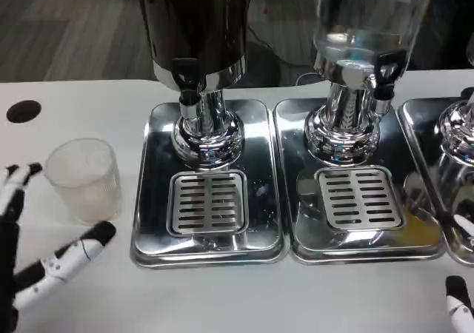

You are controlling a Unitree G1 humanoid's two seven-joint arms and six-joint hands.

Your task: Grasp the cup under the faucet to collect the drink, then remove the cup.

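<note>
A clear plastic cup (84,179) stands upright on the white table, left of the steel drip trays. My left hand (33,251) is at the lower left with its fingers spread apart, one reaching toward the cup's base from below and another just left of the cup; nothing is in it. The dark drink dispenser (195,22) has a black faucet (187,78) above the left drip tray's grate (208,202). Only two fingertips of my right hand (459,303) show at the right edge, spread apart.
Two steel drip trays (155,222) (296,222) sit side by side, with a third at the right edge (444,126). A clear dispenser (363,29) stands over the middle tray. A black hole (23,111) marks the table at far left.
</note>
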